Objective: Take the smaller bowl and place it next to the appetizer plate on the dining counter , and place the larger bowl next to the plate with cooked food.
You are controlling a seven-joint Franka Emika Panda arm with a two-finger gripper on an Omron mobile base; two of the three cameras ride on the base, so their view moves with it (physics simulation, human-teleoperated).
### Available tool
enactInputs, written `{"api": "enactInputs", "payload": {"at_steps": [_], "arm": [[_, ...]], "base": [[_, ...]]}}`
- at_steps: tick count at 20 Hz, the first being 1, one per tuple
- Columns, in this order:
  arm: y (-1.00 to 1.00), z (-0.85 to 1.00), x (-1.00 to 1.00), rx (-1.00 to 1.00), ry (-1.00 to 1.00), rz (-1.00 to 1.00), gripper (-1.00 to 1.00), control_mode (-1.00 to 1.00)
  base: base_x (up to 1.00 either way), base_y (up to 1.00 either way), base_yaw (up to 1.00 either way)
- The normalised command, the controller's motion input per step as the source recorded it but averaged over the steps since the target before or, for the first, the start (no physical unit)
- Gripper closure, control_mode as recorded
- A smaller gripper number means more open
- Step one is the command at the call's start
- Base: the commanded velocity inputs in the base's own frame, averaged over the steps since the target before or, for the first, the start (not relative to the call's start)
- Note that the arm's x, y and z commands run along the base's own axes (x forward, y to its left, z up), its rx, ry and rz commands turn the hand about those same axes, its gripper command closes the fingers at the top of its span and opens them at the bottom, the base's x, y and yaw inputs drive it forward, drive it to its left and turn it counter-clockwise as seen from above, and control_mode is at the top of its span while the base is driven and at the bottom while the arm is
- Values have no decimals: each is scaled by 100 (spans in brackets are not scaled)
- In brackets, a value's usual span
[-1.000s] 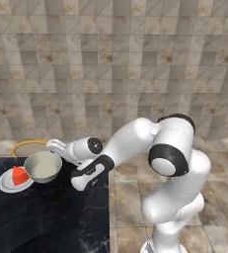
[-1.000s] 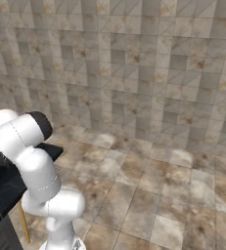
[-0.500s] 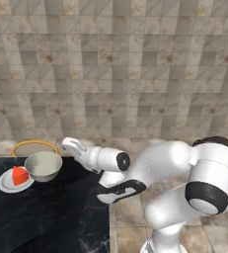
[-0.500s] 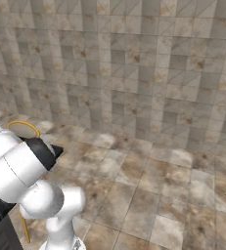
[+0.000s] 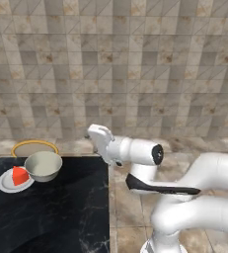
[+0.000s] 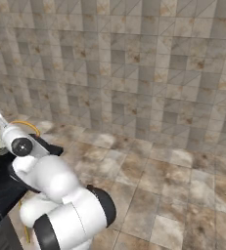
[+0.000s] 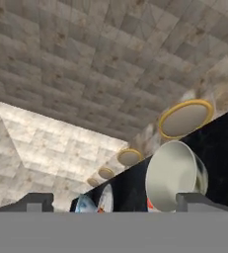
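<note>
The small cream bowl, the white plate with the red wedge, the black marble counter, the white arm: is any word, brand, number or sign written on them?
None can be read.
Small cream-beige ceramic bowl: no lettering.
Small round white plate with the red wedge: blank.
Black marble counter with white veins: veins only.
White robot arm: no lettering or logo.
Tiled wall: stone pattern only.

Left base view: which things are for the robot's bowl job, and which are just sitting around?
For the job: the smaller bowl, the appetizer plate with its red wedge, the dining counter.
Just sitting around: the gold-framed stool, the tiled wall.
</note>
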Motion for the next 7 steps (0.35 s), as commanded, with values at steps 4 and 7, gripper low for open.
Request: {"api": "enactInputs", "payload": {"at_steps": [4,7], "arm": [[-41,100,-42,-2,1,0,-100,-100],[-81,100,-89,-6,18,-3,-100,-100]], "base": [[0,0,0],[0,0,0]]}}
